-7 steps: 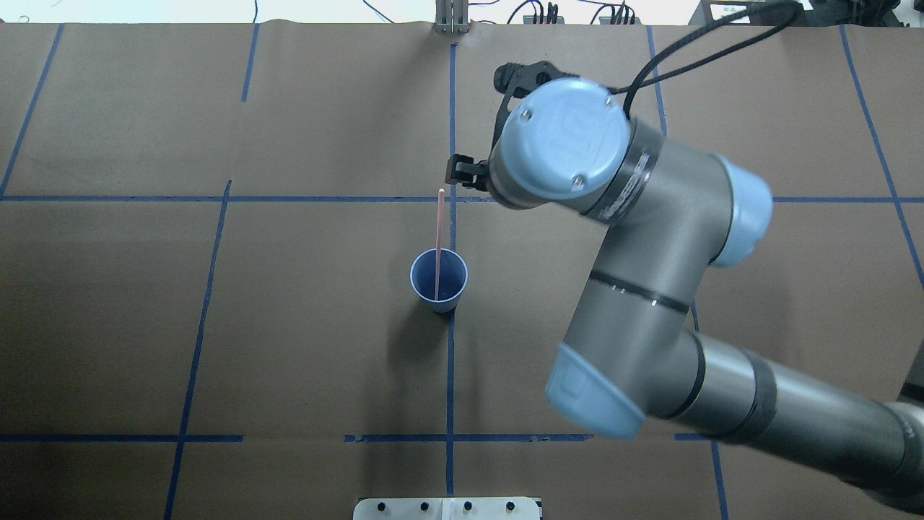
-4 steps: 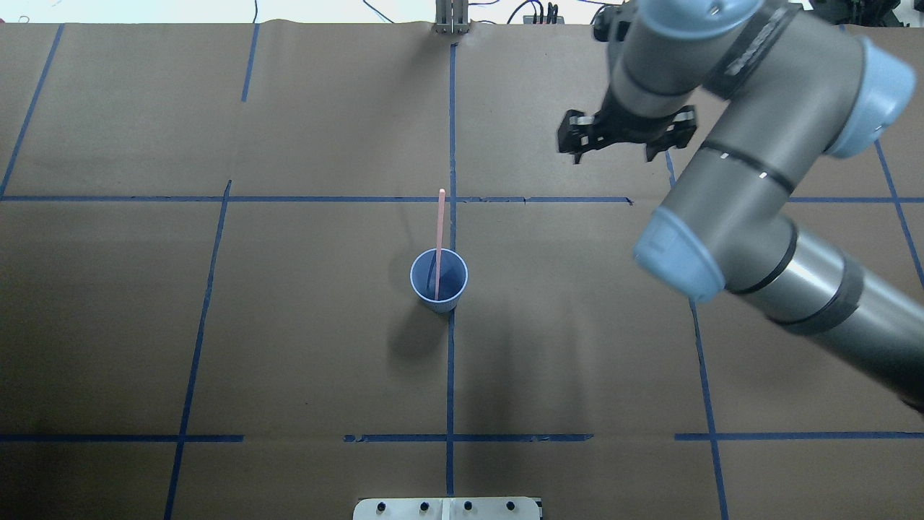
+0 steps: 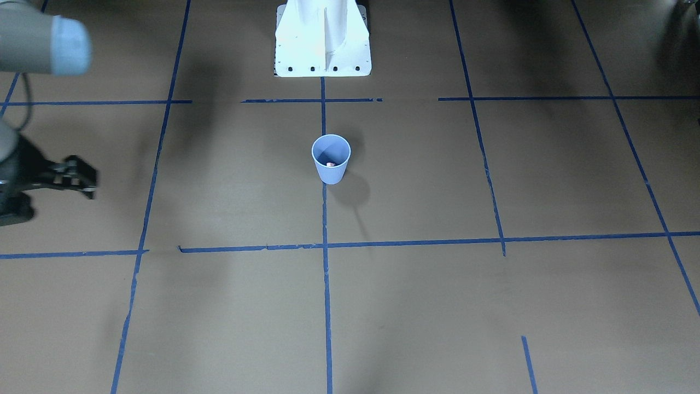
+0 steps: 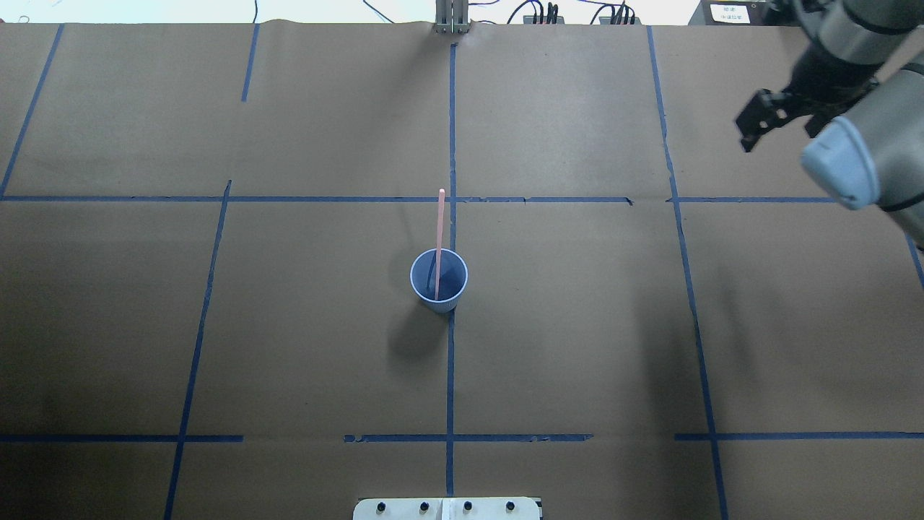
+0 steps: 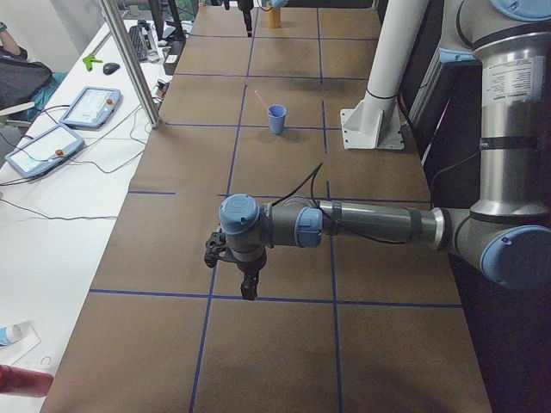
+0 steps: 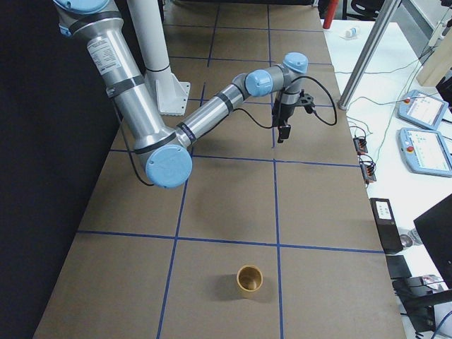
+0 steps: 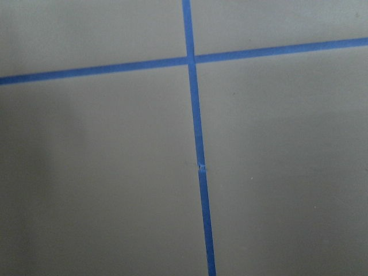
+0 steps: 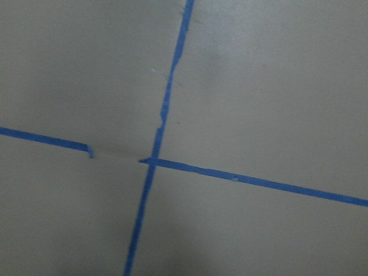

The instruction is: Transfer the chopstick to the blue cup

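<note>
The blue cup [image 4: 439, 283] stands upright at the table's middle on a blue tape line. It also shows in the front-facing view [image 3: 331, 160] and the left view [image 5: 276, 119]. One pink chopstick [image 4: 439, 231] stands in it and leans over the far rim. My right gripper [image 4: 783, 121] hangs open and empty far to the cup's right, and shows at the left edge of the front-facing view [image 3: 81, 178]. My left gripper [image 5: 237, 268] shows only in the left view, far from the cup. It is empty, but I cannot tell whether it is open or closed. Both wrist views show only bare paper and tape.
A tan cup [image 6: 248, 280] stands near the table's right end. The white robot pedestal [image 3: 322, 49] stands on the near side of the blue cup. Blue tape lines cross the brown paper. Desks with tablets [image 6: 424, 134] lie beyond the far edge.
My right arm has swung away from above the cup to the far right, gripper open. The chopstick and cup have not moved.
</note>
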`<move>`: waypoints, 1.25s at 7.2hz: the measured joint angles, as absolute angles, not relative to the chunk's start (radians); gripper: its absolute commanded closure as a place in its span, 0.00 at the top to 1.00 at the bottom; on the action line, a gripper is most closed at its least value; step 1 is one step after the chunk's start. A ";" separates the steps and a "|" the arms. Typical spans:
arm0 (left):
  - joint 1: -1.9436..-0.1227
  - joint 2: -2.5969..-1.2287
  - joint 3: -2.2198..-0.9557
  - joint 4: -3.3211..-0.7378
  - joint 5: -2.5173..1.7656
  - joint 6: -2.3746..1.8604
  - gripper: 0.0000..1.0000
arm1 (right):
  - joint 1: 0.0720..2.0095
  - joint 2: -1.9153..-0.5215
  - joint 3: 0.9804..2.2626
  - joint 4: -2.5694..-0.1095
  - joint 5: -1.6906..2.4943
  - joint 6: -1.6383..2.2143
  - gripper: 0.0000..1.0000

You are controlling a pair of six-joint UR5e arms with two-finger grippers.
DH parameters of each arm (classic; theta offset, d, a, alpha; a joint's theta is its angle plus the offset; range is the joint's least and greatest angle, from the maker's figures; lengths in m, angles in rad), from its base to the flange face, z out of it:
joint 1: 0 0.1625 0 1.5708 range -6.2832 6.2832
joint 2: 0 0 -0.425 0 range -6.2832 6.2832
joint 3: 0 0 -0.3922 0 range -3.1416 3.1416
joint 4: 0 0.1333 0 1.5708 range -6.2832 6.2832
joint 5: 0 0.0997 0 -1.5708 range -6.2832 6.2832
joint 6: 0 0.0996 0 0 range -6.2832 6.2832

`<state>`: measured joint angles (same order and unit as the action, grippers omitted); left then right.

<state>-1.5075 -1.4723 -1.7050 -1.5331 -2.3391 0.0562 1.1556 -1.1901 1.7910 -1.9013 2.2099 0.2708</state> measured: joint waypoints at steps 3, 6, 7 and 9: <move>-1.508 -1.467 -1.673 -1.548 -2.342 0.057 1.00 | 1.354 -1.532 1.790 -1.678 2.264 -0.007 1.00; -1.508 -1.466 -1.675 -1.548 -2.336 0.057 1.00 | 1.461 -1.755 1.784 -1.560 2.273 -0.045 1.00; -1.508 -1.466 -1.673 -1.548 -2.336 0.058 1.00 | 1.468 -1.773 1.785 -1.556 2.279 -0.044 1.00; -1.508 -1.465 -1.671 -1.548 -2.336 0.058 1.00 | 1.472 -1.779 1.787 -1.553 2.283 -0.044 1.00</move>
<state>-1.5079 -1.4645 -1.6712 -1.5478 -2.3360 0.0582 1.4719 -1.7790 1.7866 -1.5529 2.2833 -0.0444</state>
